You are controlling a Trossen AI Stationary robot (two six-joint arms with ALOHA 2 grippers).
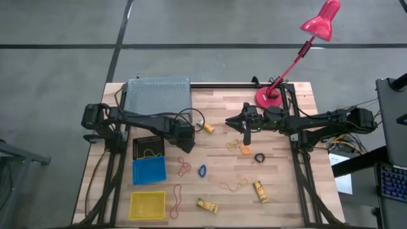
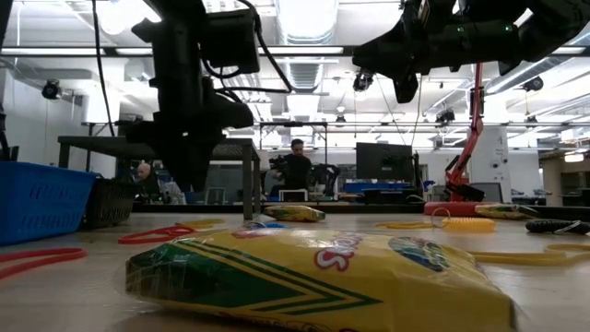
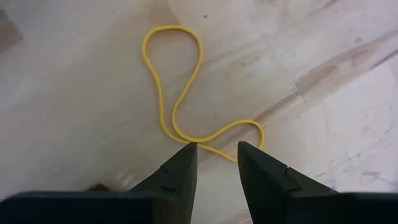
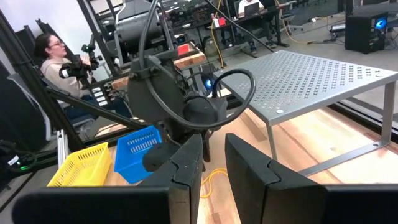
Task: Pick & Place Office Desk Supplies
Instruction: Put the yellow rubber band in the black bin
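Above the pale wooden table (image 1: 280,203), hung left gripper (image 3: 216,149) and right gripper (image 4: 214,144), fingers slightly parted, empty, over a thin yellow rubber-band loop (image 3: 180,93).

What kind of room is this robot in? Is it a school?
Probably a robotics lab or workshop, not a school. Behind the wooden table there are workbenches with computer screens, more metal robot frames, and a person sitting at another rig under long ceiling lights.

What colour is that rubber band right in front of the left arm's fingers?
Yellow. The rubber band lies looped on the wooden table, clearest in the left wrist view.
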